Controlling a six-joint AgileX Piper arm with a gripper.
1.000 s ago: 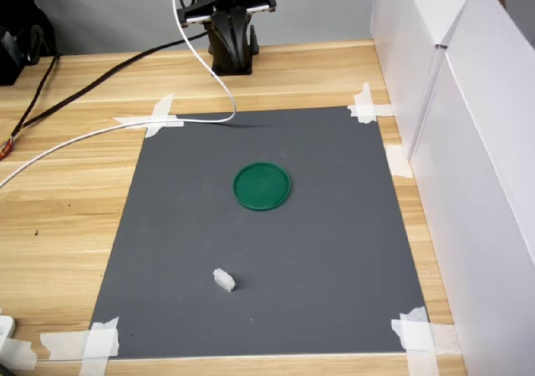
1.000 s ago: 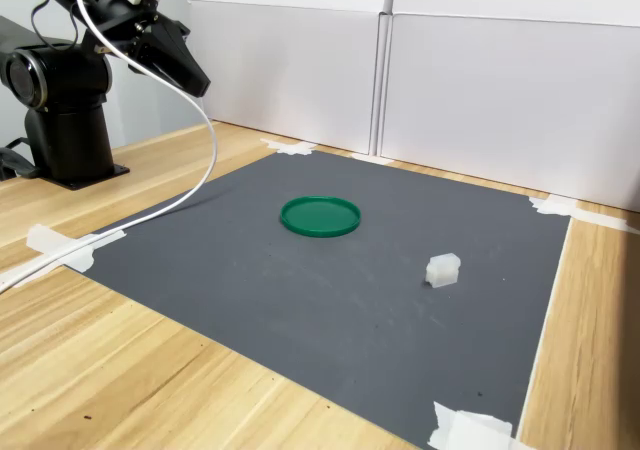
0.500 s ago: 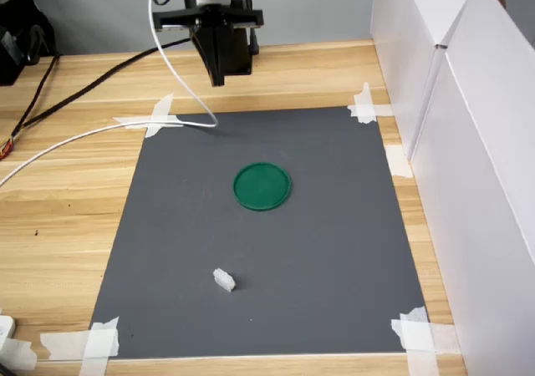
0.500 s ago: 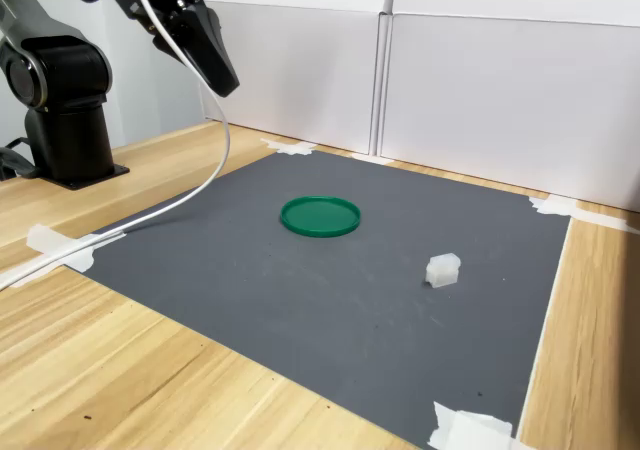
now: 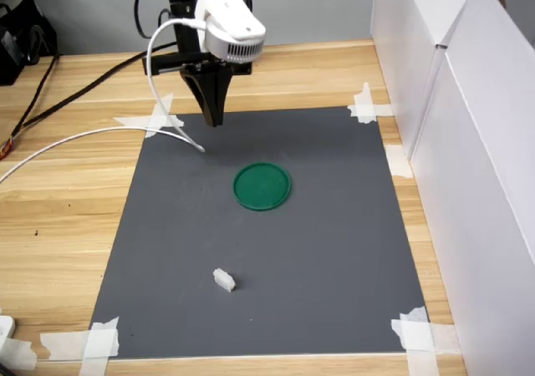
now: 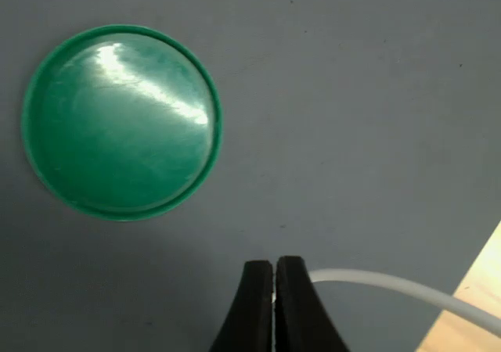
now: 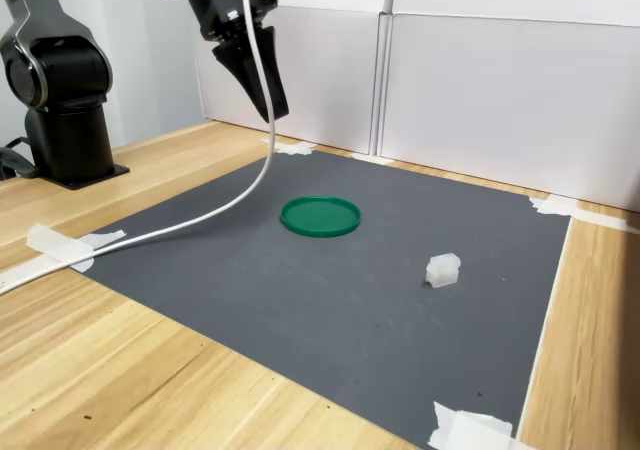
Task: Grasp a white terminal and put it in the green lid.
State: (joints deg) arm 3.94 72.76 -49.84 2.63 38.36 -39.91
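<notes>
Claw point(image 6: 274, 270) is clenched with nothing in it, and you can see in the wrist view the two tips pressed together, hanging above the gray mat point(image 5: 334, 226) near its far edge. Just past it in the wrist view sits the green lid point(image 6: 121, 121), empty. The white terminal point(image 5: 223, 281) is well apart from your claw, lying on the mat toward the near side of the first exterior view, beyond the lid. So nothing's done yet: you've got the reach, the grab and the drop all left. Compared with a second ago, your arm has swung out from over the desk point(image 5: 67, 217) by its base and come over the mat.
</notes>
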